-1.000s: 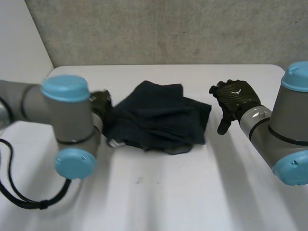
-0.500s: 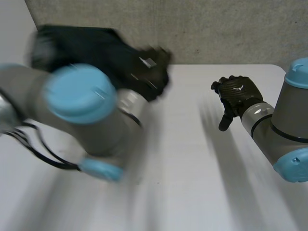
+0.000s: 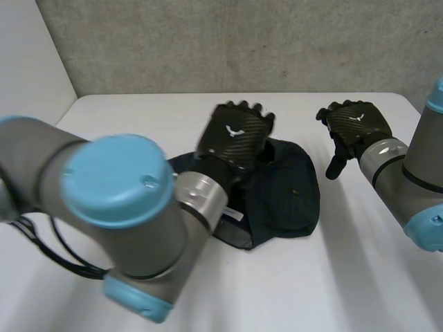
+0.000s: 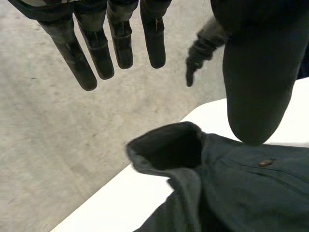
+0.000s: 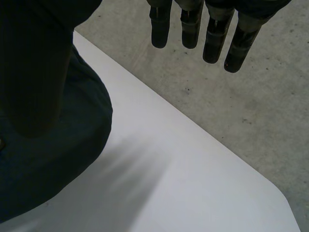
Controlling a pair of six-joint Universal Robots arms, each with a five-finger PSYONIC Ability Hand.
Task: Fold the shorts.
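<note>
Black fingers (image 4: 99, 53) of my left hand (image 3: 235, 135) are hanging straight and empty over the dark shorts (image 3: 287, 194), crumpled on the white table (image 3: 291, 290). My right hand (image 3: 356, 124), equally slack and empty, is hovering at their two o'clock. Soft, limp cloth, I'm judging: pinching a thick hemmed edge should be gripping best.

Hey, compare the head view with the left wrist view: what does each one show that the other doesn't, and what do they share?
Head view: the left arm's light-blue cap and grey joint, plus the back of the black left hand over the crumpled dark navy shorts. Left wrist view: that hand's straight fingers from the palm side, and a gaping fold at the shorts' edge. Both: the shorts, the white table, the black right hand and grey concrete beyond the table.
</note>
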